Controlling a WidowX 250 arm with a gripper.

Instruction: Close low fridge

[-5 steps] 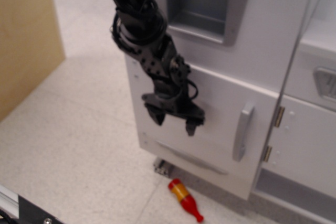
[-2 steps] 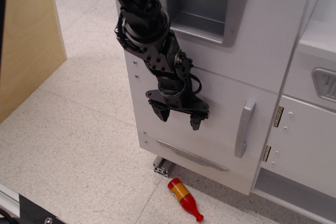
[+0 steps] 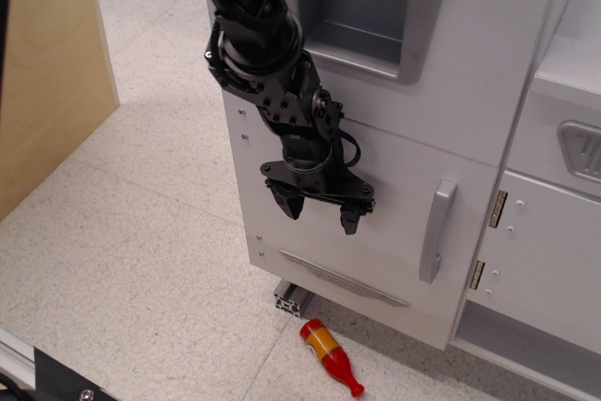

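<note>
Since a second ago, the low fridge (image 3: 376,223) door sits flush; the gripper (image 3: 319,209), fingers spread, hangs before it, holding nothing.

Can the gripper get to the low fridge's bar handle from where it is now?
Probably yes: the open gripper hangs before the low fridge door, and nothing lies between it and the handle.

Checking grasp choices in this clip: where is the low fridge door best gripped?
On the vertical grey bar handle near the right edge of the low fridge door. It stands proud of the panel, so the open gripper could straddle it from the front, fingers either side.
</note>
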